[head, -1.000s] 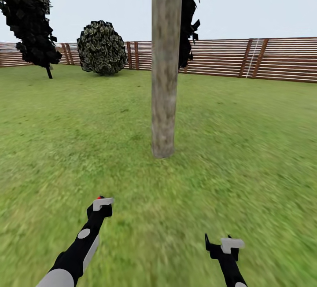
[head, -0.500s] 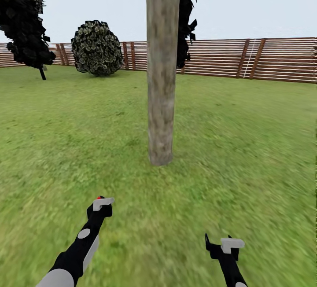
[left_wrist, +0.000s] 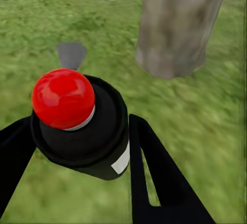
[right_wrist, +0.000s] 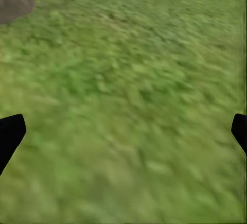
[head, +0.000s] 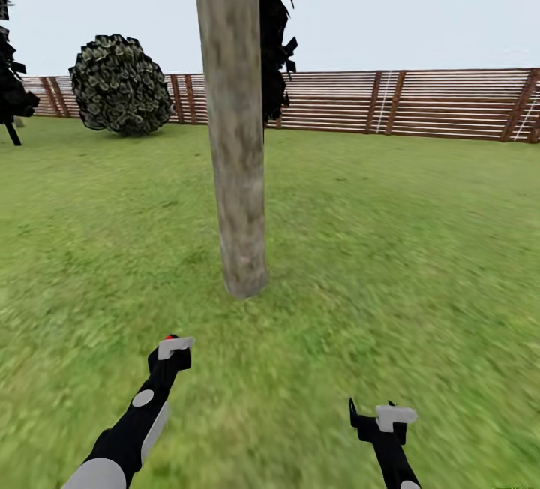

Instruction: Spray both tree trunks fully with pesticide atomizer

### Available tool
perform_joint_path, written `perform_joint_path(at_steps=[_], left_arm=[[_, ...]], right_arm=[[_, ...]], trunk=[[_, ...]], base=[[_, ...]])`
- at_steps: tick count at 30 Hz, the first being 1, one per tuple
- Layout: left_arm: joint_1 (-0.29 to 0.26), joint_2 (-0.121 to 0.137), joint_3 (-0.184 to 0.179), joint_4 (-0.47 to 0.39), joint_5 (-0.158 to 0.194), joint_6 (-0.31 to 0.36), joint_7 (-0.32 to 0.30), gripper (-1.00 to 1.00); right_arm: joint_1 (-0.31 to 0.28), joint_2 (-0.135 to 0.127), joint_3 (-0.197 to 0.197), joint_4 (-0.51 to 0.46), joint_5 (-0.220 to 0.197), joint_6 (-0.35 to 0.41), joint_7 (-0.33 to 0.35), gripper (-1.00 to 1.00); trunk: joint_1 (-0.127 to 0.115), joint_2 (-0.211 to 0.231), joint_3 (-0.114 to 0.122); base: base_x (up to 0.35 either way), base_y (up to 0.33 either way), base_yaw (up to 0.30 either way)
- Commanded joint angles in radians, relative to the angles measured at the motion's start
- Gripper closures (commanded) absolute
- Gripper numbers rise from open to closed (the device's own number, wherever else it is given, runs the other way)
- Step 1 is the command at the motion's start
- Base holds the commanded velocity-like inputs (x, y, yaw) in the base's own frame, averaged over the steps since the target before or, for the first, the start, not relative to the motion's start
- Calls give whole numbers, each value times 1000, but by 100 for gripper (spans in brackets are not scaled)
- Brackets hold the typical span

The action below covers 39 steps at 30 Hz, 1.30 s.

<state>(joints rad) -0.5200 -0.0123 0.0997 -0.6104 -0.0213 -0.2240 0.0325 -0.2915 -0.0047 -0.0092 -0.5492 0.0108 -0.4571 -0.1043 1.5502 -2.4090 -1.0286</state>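
Left gripper (left_wrist: 77, 147): jaws clenched on the pesticide atomizer (left_wrist: 85, 131), one black finger on each side of the bottle. Bottle black, capped by a red round knob; a sliver of white label shows on its side, no writing legible. In the head view the atomizer (head: 171, 340) sits at the tip of the left arm, about 7 o'clock in the frame, red top just visible.

Right gripper (right_wrist: 123, 126): jaws released, spread wide, nothing between them but grass. Fingertips (right_wrist: 10, 134) show as dark shapes at the two edges of the right wrist view. Head view puts this gripper (head: 373, 420) at about 5 o'clock, low over the lawn.

Tree trunk (head: 234, 136): thick, mottled grey-tan, base at roughly 2 o'clock from the left gripper, near but apart from it. The left wrist view shows the trunk base (left_wrist: 177, 26) just ahead of the bottle, with a strip of grass between them.

Lawn (head: 390, 249) runs open on all sides of the trunk, wide room to its right. Wooden slat fence (head: 420, 105) closes the far edge. Round bush (head: 120, 85) at 10 o'clock against the fence, well apart from the trunk. Dark foliage (head: 276, 31) hangs just behind the trunk.
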Motion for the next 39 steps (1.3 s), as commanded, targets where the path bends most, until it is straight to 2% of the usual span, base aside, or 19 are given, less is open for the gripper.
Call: perform_joint_path(at_steps=[1, 6, 11, 13, 15, 17, 19, 21, 22, 23, 24, 26, 28, 29, 31, 33, 36, 39], left_arm=[[0, 0, 0, 0, 0, 0, 0, 100], [0, 1, 0, 0, 0, 0, 0, 100], [0, 3, -4, -16, -2, 1, 0, 100], [-2, 8, -22, -12, -7, 9, -19, 100], [-8, 22, -50, -9, -14, 13, -108, 100], [-10, 48, -59, -10, -22, 26, -196, 100], [-9, 83, -63, -12, -39, 58, -287, 100], [-11, 112, -65, -14, -60, 94, -381, 100], [-11, 119, -65, -14, -65, 102, -405, 100], [-12, 138, -65, -16, -81, 123, -477, 100], [-13, 151, -65, -16, -95, 137, -524, 100], [-15, 178, -65, -17, -138, 168, -616, 100], [-16, 196, -64, -18, -199, 206, -704, 100], [-43, 207, -64, -18, -399, 252, -857, 100], [-60, 207, -63, -17, -471, 257, -930, 100], [-72, 208, -63, -17, -509, 258, -995, 100], [-86, 208, -63, -17, -545, 259, -1081, 100], [-89, 209, -65, -17, -569, 258, -1106, 100]], right_arm=[[0, 0, 0, 0, 0, 0, 0, -100], [0, 0, 0, 0, 0, 0, 0, -100], [0, 1, 0, -7, -1, 0, -1, -100], [0, -5, -1, -8, -1, 1, 0, -100], [-1, -12, -1, -10, 4, 2, 4, -100], [-2, -19, 0, -25, 33, 2, 18, -100], [-5, -23, 1, -60, 95, 4, 54, -100], [-15, -23, 0, -99, 176, 7, 117, -100], [-19, -23, 0, -109, 195, 9, 135, -100], [-35, -21, 0, -136, 243, 20, 194, -100], [-50, -19, 0, -150, 265, 36, 239, -100], [-87, -17, 1, -167, 289, 93, 342, -100], [-130, -15, 0, -174, 299, 168, 453, -100], [-221, -11, 1, -180, 305, 283, 665, -100], [-246, -9, 2, -181, 305, 296, 732, -100], [-264, -8, 3, -180, 305, 300, 790, -100], [-281, -8, 18, -181, 305, 303, 888, -100], [-285, -8, 40, -181, 305, 304, 929, -100]], trunk=[[0, 0, 1], [0, 0, 4], [0, 0, 4], [0, 0, 4], [0, 0, 4], [0, 0, 4], [0, 0, 4], [0, 0, 4], [0, 0, 4], [0, 0, 4], [0, 0, 4], [0, 0, 4], [0, 0, 4], [0, 0, 4], [0, 0, 4], [0, 0, 4], [0, 0, 4], [0, 0, 4]], base=[[143, 0, -267], [45, 0, -232], [3, 0, -26], [0, 0, -2], [0, 0, 0], [0, 0, 0], [0, 0, 0], [0, 0, 0], [0, 0, 0], [0, 0, 0], [0, 0, 0], [0, 0, 0], [0, 0, 0], [0, 0, 0], [0, 0, 0], [0, 0, 0], [0, 0, 0], [0, 0, 0]])
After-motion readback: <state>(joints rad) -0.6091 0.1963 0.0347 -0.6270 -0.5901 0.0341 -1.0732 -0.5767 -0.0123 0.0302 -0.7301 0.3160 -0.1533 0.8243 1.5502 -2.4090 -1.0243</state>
